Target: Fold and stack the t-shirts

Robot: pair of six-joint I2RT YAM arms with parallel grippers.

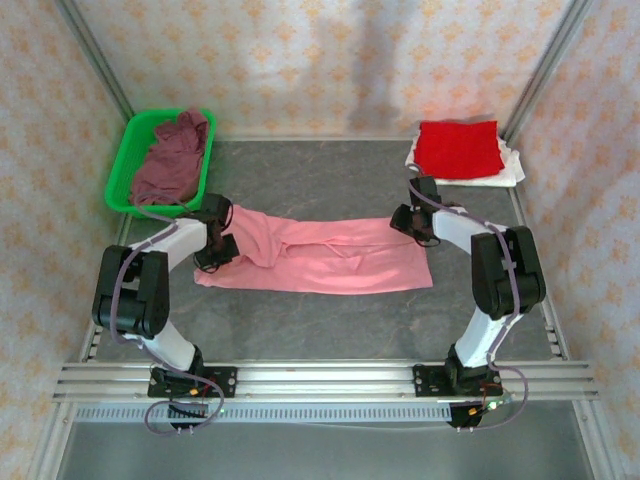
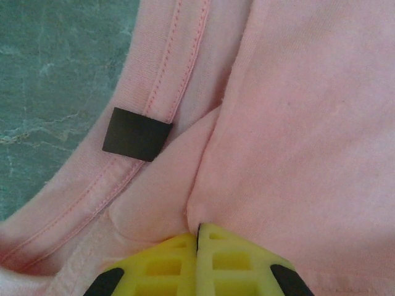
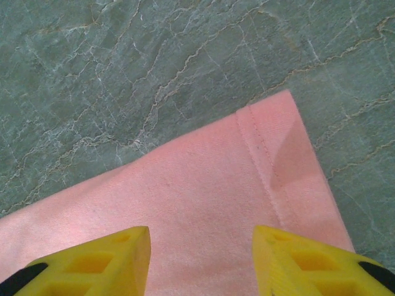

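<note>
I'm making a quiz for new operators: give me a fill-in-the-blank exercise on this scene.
1. The maroon t-shirt lies in the ___ basket.
2. The red t-shirt sits on the white t-shirt at the far ___ corner of the table.
3. The left gripper is ___ on the pink t-shirt.
4. The right gripper hangs ___ over that shirt's hem.
Missing: green; right; shut; open.

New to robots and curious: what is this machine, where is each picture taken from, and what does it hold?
Two robot arms bolted to a table, each ending in a two-fingered hand. One picture looks down from above; the others come from wrist cameras. A pink t-shirt lies in the middle. The left hand is shut, pinching it near the collar; the right hand is open over its hem corner. A maroon t-shirt sits in a green basket; a red t-shirt lies on a white t-shirt.
</note>
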